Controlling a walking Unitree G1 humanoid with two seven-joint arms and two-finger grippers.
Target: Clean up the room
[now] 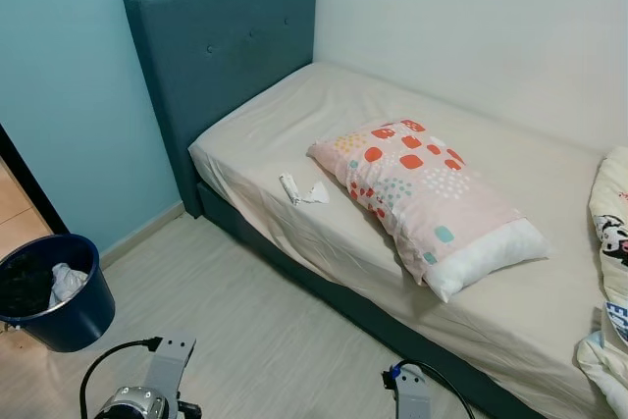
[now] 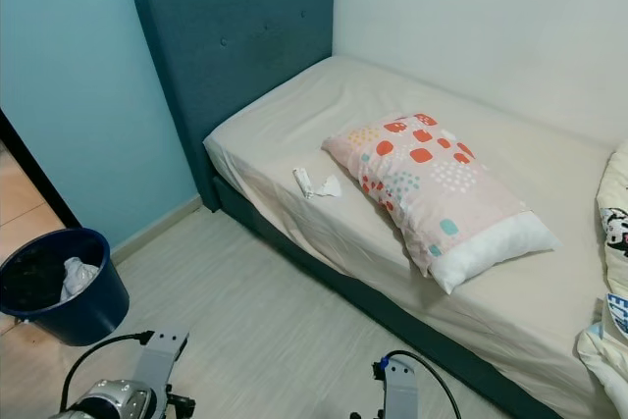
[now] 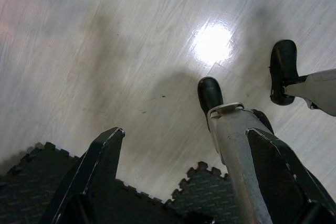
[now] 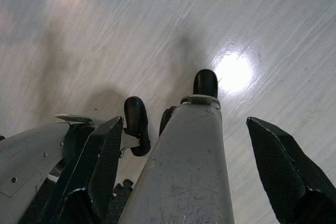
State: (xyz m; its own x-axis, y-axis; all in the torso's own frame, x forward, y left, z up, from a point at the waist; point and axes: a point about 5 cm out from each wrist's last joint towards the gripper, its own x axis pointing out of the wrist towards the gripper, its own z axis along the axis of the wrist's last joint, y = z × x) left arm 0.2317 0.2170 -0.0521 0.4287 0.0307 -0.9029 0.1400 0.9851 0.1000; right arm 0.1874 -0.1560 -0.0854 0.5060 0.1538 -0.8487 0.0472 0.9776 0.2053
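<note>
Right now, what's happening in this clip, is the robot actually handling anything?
Nothing is being handled. The robot stands on the pale wood-look floor facing a teal upholstered bed. A crumpled white tissue lies on the beige sheet beside a pink patterned pillow. A dark blue bin, already holding white scraps, sits by the blue wall on the robot's left. The left gripper and right gripper hang open and empty, pointing at the floor.
</note>
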